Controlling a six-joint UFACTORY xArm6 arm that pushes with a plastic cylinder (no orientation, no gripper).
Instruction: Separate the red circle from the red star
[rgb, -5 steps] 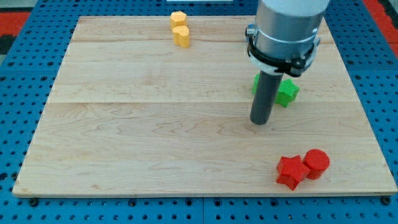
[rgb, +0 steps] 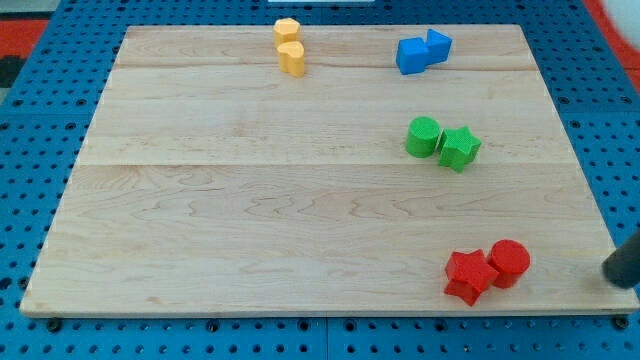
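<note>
The red circle (rgb: 510, 261) and the red star (rgb: 468, 276) lie touching each other near the board's bottom right corner, with the star on the left. My tip (rgb: 613, 277) shows as a dark rod end at the view's right edge. It is over the board's right edge, to the right of the red circle and well apart from it. The arm above the rod is out of view.
A green circle (rgb: 422, 136) and a green star (rgb: 459, 148) touch at the right middle. Two blue blocks (rgb: 421, 52) sit at the top right. Two yellow blocks (rgb: 290, 46) sit at the top middle. The wooden board (rgb: 250, 220) lies on a blue pegboard.
The arm has left the board's middle right, where it stood by the green blocks. Only the rod's end now shows at the bottom right edge. The blue blocks are uncovered. No block has moved.
</note>
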